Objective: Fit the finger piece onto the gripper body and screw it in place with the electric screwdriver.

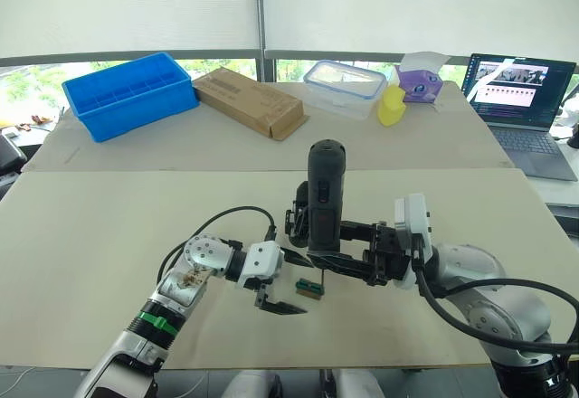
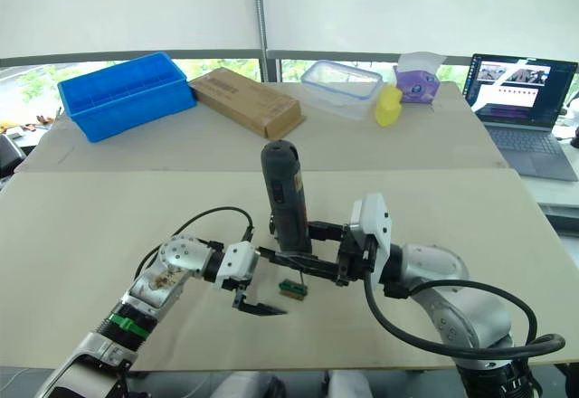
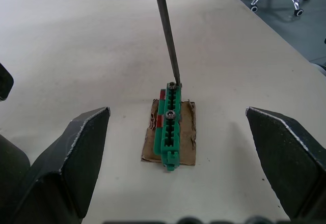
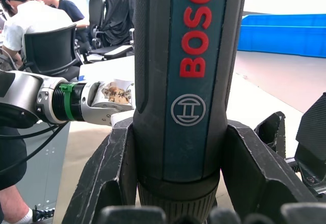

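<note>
A: Where's the electric screwdriver (image 1: 326, 201)?

B: Upright near the middle of the counter (image 1: 109, 235), clasped in the right hand (image 1: 373, 255). The wrist camera shows both fingers (image 4: 109, 173) pressed against the dark barrel, one on each side, with red BOSCH lettering above them.

A: And the bit?

B: Its thin metal bit (image 3: 167, 30) comes down onto the far screw of the small green block (image 3: 169, 130), which sits on a brown scrap of card on the counter.

A: The left hand?

B: The left hand (image 1: 282, 306) is released, jaws spread wide on either side of the green block, touching neither it nor the bit. From the head camera it sits at about 8 o'clock of the screwdriver, low over the counter.

A: What's at the back?

B: At 11 o'clock a blue bin (image 1: 131, 93), then a cardboard box (image 1: 249, 101), a clear lidded container (image 1: 345, 88), something yellow (image 1: 391, 107), a purple tissue box (image 1: 419, 80), and an open laptop (image 1: 523, 99) at 2 o'clock.
</note>
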Available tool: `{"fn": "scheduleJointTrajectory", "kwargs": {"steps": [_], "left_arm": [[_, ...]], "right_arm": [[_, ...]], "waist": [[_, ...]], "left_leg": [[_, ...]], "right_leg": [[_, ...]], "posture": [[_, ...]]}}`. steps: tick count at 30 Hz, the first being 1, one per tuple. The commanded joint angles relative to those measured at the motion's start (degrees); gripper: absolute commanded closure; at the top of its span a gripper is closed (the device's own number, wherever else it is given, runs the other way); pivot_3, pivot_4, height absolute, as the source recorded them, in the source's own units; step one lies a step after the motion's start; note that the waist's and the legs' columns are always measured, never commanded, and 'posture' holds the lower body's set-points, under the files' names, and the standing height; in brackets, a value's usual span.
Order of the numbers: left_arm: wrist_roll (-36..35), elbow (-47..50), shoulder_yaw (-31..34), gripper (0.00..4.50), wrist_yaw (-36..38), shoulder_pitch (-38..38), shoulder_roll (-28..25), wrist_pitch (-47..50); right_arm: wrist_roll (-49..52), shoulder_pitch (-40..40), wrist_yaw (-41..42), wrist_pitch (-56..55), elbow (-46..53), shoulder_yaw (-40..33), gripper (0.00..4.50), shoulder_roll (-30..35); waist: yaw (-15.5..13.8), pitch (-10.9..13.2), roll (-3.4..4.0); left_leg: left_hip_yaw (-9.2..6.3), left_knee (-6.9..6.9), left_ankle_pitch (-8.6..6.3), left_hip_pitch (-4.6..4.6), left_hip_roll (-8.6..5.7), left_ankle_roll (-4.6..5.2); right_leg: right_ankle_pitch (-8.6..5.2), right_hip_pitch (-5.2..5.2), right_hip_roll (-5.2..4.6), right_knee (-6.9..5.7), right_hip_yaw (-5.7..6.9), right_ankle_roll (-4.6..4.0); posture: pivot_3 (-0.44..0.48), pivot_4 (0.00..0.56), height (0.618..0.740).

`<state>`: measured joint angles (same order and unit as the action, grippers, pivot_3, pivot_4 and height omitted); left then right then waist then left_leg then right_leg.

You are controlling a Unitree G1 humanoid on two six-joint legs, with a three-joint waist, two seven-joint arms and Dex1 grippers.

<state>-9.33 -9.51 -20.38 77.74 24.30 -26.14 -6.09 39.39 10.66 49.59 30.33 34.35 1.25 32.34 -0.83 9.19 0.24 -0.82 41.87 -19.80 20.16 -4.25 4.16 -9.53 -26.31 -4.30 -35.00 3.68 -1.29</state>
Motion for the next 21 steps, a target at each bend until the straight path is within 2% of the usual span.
{"fn": "scheduleJointTrajectory", "kwargs": {"steps": [1, 21], "left_arm": [[-0.73, 0.69, 0.12, 0.0, 0.2, -0.03, 0.08, -0.81], [-0.51, 0.66, 0.26, 0.0, -0.18, 0.59, 0.37, -0.93]], "right_arm": [[0.46, 0.61, 0.47, -2.97, 2.05, -1.12, 2.58, -0.23], [2.88, 1.12, -0.42, 1.24, 1.7, -0.98, 2.58, 0.95]], "waist": [[-0.01, 0.0, 0.0], [-0.01, 0.0, 0.0]], "left_leg": [[0.0, 0.0, 0.0, 0.0, 0.0, 0.0], [0.0, 0.0, 0.0, 0.0, 0.0, 0.0]], "right_leg": [[0.0, 0.0, 0.0, 0.0, 0.0, 0.0], [0.0, 0.0, 0.0, 0.0, 0.0, 0.0]], "posture": [[0.0, 0.15, 0.74], [0.0, 0.15, 0.74]]}}
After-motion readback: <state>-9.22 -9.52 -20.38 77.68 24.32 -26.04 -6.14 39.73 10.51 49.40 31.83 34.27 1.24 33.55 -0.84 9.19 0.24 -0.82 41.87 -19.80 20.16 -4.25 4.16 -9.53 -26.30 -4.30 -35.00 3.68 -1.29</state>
